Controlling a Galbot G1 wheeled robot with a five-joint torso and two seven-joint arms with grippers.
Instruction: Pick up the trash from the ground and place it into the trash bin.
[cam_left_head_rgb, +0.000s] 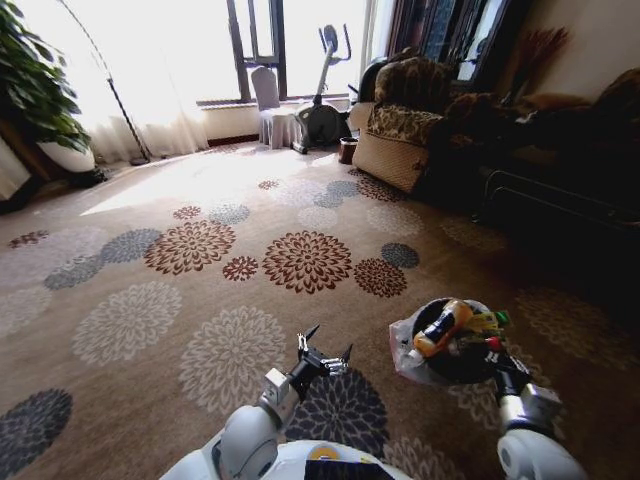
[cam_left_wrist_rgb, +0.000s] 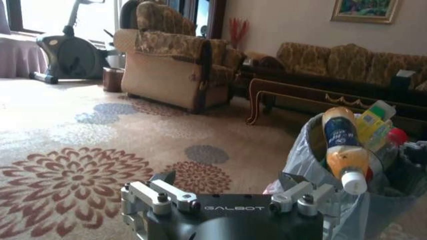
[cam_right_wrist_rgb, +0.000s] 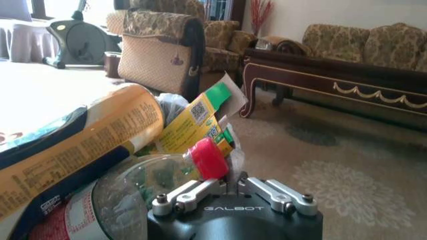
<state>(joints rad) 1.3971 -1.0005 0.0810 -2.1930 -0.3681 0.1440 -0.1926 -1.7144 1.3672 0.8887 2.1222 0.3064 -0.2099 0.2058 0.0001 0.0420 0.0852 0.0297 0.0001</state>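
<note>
The trash bin (cam_left_head_rgb: 404, 347), a black bucket with a whitish liner, stands on the carpet at the right front. Trash is piled in it: a yellow bottle (cam_left_head_rgb: 442, 328) with a white cap, a green-yellow carton (cam_left_head_rgb: 486, 320) and a clear bottle with a red cap (cam_right_wrist_rgb: 209, 159). My right gripper (cam_left_head_rgb: 498, 358) is at the bin's near rim, shut, its tips right beside that red cap (cam_right_wrist_rgb: 231, 179). My left gripper (cam_left_head_rgb: 328, 345) hangs open and empty over the carpet, left of the bin (cam_left_wrist_rgb: 227, 179). The left wrist view shows the bin (cam_left_wrist_rgb: 301, 155) and yellow bottle (cam_left_wrist_rgb: 344, 150) close by.
A patterned armchair (cam_left_head_rgb: 405, 130) and a dark sofa with a wooden coffee table (cam_left_head_rgb: 560, 190) stand at the right. An exercise bike (cam_left_head_rgb: 322, 110) and a covered chair are by the window. A potted plant (cam_left_head_rgb: 35, 90) is far left. Flowered carpet stretches ahead.
</note>
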